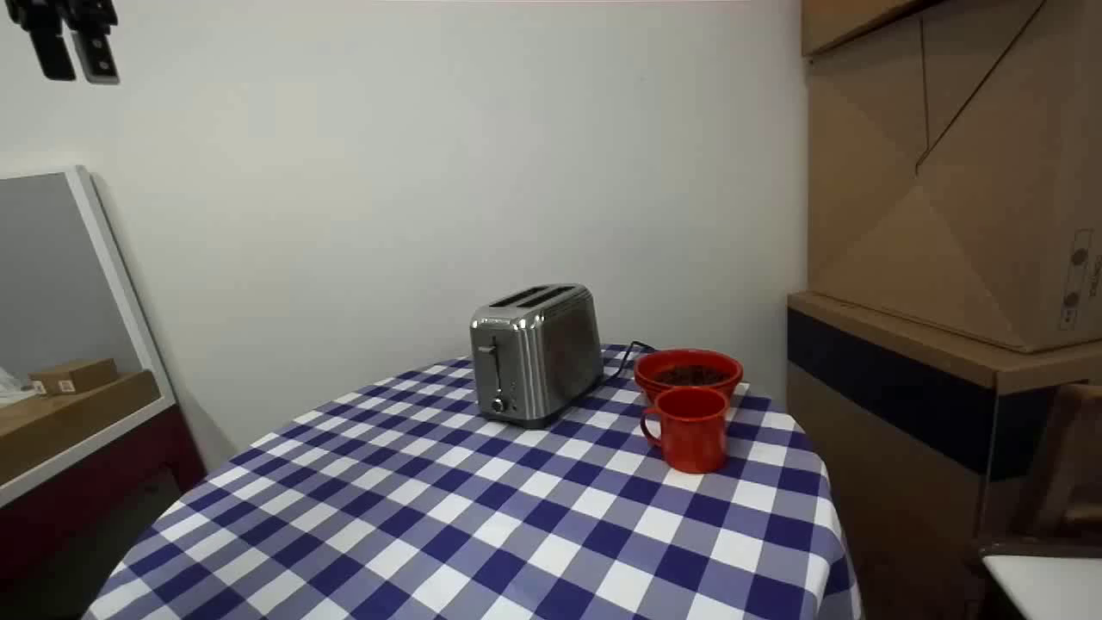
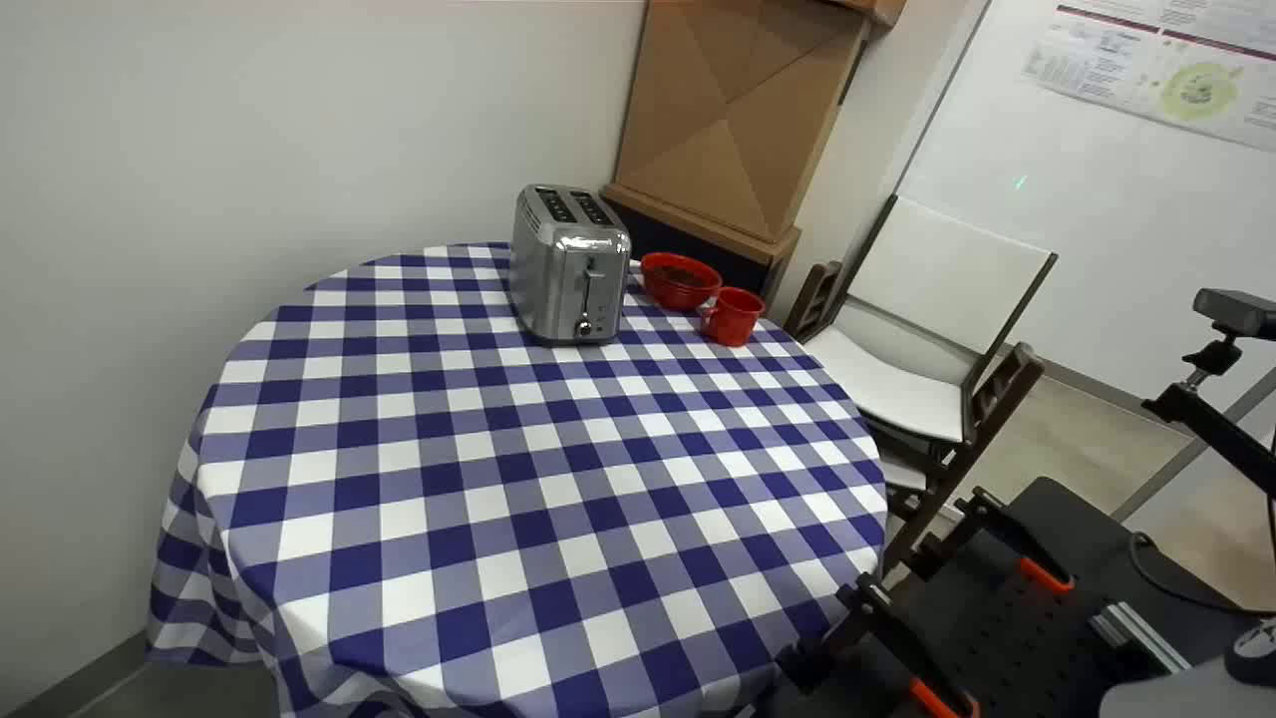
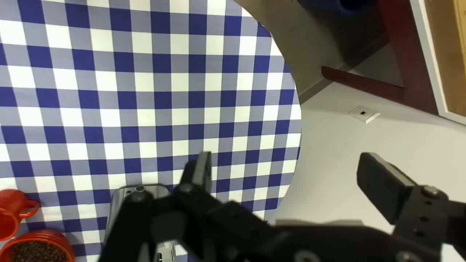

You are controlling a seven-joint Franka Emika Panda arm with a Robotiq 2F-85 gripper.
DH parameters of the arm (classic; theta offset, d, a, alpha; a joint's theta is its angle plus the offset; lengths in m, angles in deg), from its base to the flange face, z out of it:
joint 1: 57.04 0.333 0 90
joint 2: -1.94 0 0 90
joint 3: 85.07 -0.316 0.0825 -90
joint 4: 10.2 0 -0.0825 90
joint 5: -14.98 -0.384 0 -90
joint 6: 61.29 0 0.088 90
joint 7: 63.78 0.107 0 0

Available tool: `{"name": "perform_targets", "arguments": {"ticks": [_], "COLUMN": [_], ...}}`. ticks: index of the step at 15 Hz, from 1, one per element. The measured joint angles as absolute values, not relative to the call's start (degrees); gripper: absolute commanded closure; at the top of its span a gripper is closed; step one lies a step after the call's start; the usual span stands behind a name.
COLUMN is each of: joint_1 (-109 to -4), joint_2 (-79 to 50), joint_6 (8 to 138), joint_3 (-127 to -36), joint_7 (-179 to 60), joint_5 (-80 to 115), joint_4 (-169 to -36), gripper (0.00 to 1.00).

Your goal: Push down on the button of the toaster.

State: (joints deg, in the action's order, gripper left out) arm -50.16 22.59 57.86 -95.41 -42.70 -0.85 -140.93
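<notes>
A silver two-slot toaster [image 1: 560,362] stands upright on the checkered table; it also shows in an exterior view [image 2: 543,269]. Its lever button [image 1: 488,350] sits high on the narrow front face, near the top of its slot, and also shows in an exterior view [image 2: 595,273]. In the wrist view the toaster [image 3: 118,198] is at the bottom, largely hidden behind my gripper; the lever cannot be made out there. My gripper [image 3: 284,158] is open and empty. In an exterior view the gripper [image 1: 82,80] hangs high at the upper left, far from the toaster.
A red mug [image 1: 694,430] and a red bowl [image 1: 730,368] with dark contents stand beside the toaster. A black cord [image 1: 627,357] runs behind it. A blue-and-white cloth [image 2: 478,479] covers the round table. A wall and cardboard boxes [image 1: 938,198] stand behind.
</notes>
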Motion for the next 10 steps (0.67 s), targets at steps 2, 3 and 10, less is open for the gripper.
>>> {"name": "perform_targets", "arguments": {"ticks": [2, 3, 10], "joint_1": [-50.2, -50.2, -50.7], "joint_2": [22.6, 22.6, 21.6], "joint_6": [57.9, 57.9, 60.6], "joint_3": [-95.4, -95.4, -95.4], "joint_7": [-42.7, -42.7, -43.0], "joint_5": [-0.8, -0.8, 0.0], "joint_4": [-140.9, -140.9, -140.9], "gripper": [0.0, 0.0, 0.0]}}
